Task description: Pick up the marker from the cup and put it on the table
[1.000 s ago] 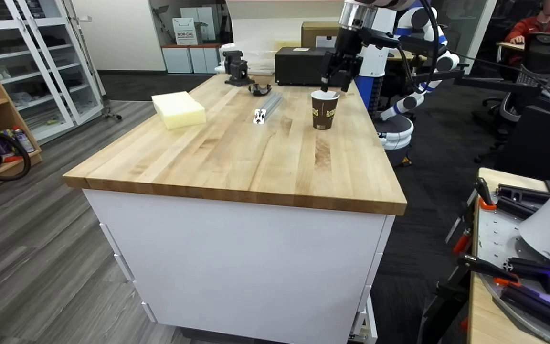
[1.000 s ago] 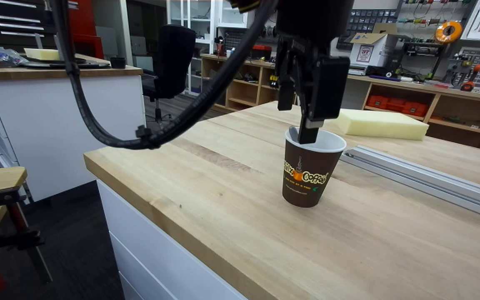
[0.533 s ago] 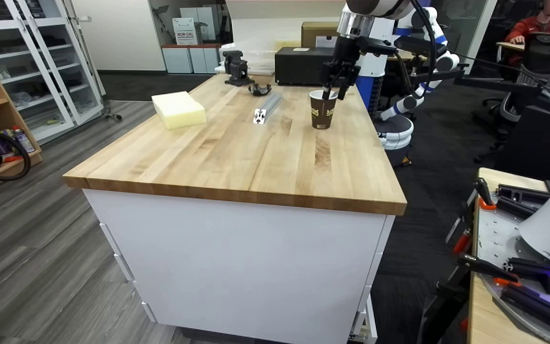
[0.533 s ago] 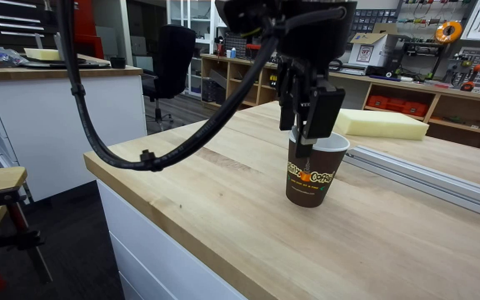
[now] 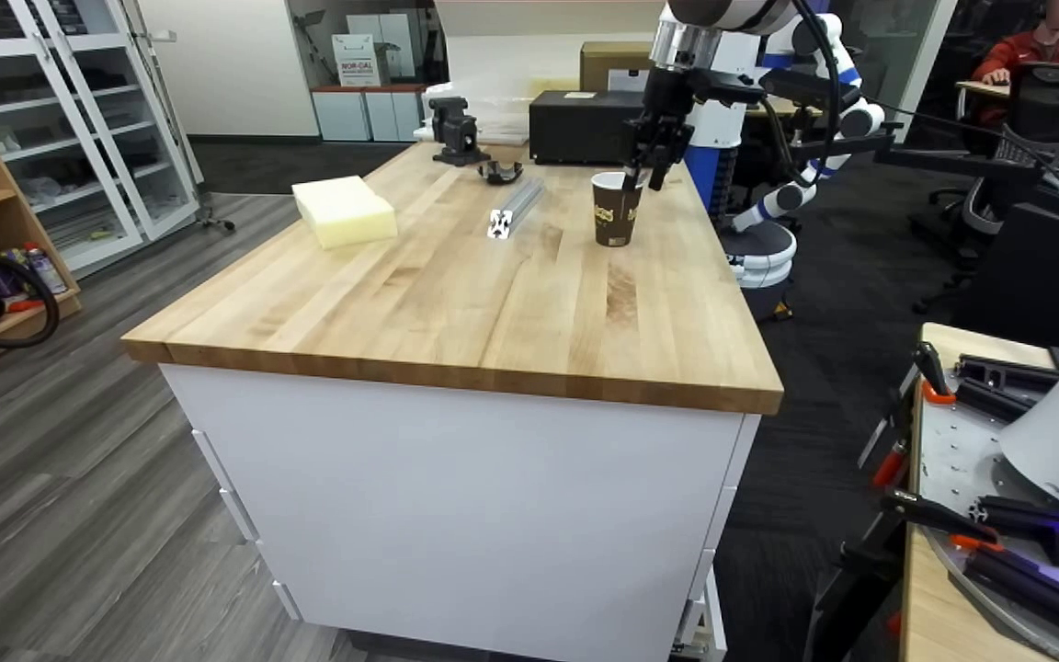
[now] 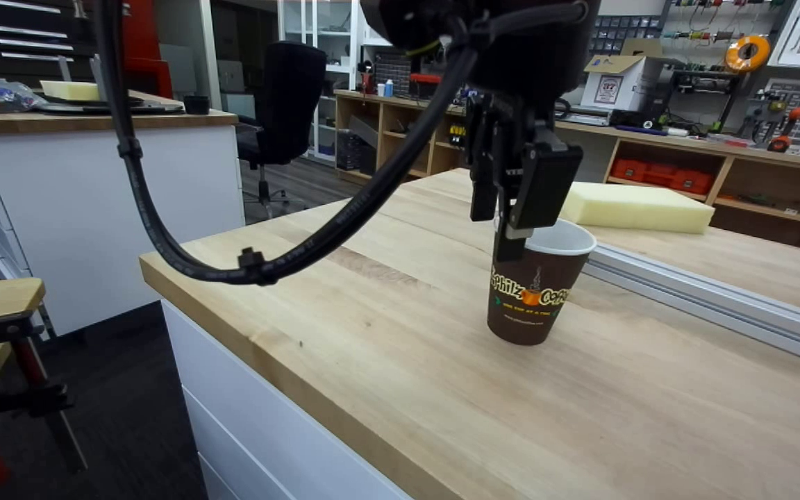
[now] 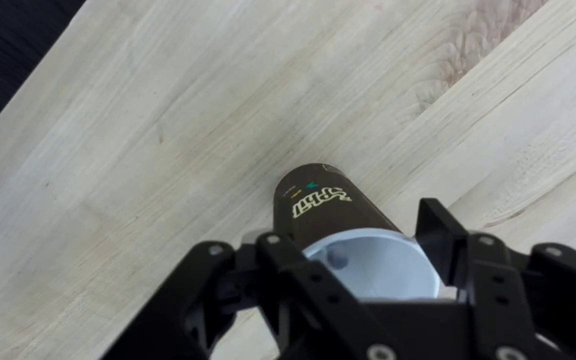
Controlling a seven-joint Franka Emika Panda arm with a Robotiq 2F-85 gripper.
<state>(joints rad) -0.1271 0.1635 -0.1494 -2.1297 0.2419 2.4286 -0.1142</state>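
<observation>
The dark brown cup (image 5: 615, 216) with a white rim stands on the wooden table (image 5: 456, 303); it also shows in an exterior view (image 6: 528, 298) and in the wrist view (image 7: 315, 205). In the wrist view, a dark round end inside the cup, near its left wall, looks like the marker (image 7: 338, 256). The marker is not visible in the exterior views. My gripper (image 7: 353, 235) is open at the cup's mouth, pointing down, its fingers apart. In an exterior view my gripper (image 6: 497, 228) has one fingertip overlapping the cup's near wall. I cannot tell whether either finger touches the marker.
A silvery metal bar (image 5: 516, 207) and a pale yellow block (image 5: 344, 211) lie on the table beside the cup. A black vise (image 5: 456, 131), a small black part (image 5: 499, 172) and a black box (image 5: 585, 127) stand farther back. The table edge (image 6: 282, 361) runs near the cup.
My gripper has come down to the cup's rim. The cup has slid slightly, to the left in an exterior view and to the right in another. The fingers stay apart.
</observation>
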